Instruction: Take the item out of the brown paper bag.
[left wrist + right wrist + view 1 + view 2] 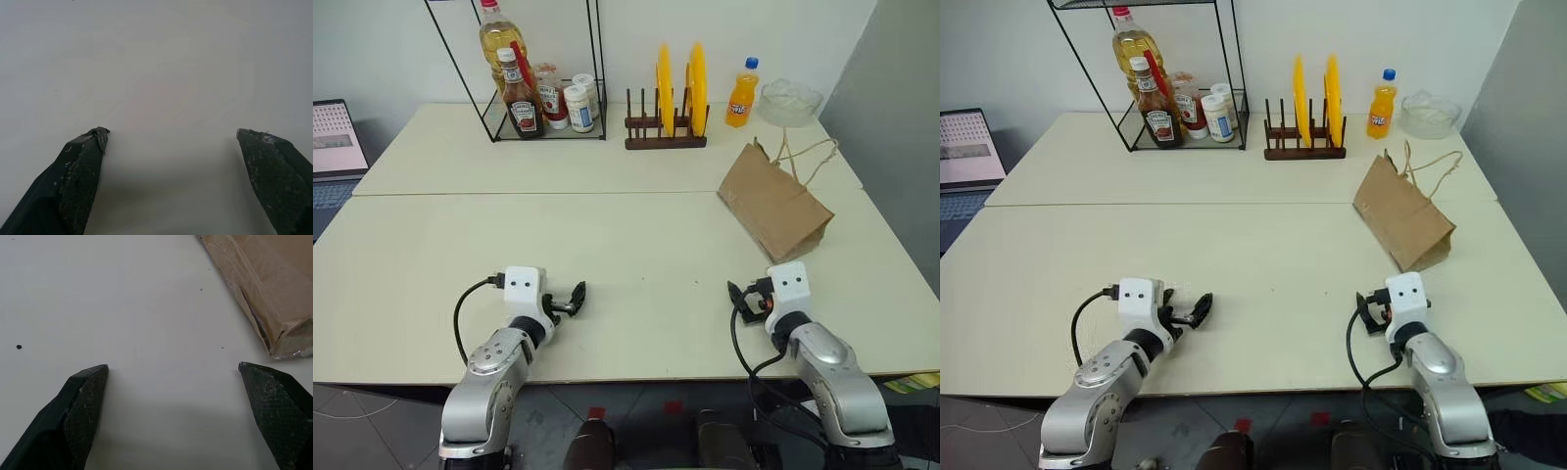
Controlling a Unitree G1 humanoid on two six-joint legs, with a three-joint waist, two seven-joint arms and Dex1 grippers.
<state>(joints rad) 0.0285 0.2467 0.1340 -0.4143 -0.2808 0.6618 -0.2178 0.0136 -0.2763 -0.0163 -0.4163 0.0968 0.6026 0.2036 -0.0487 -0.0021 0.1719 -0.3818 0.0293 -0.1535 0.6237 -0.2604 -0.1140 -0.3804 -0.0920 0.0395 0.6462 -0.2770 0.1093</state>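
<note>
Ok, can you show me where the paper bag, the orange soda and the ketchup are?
brown paper bag [771,204], left eye view, creased flat side.
orange soda bottle [741,96], left eye view, orange body.
ketchup bottle [522,108], left eye view, dark body above the label.

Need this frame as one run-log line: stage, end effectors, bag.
stage: pre-reach | left end effector: open, empty | right end effector: open, empty, short of bag | brown paper bag: lying on table, untouched | item: not visible
</note>
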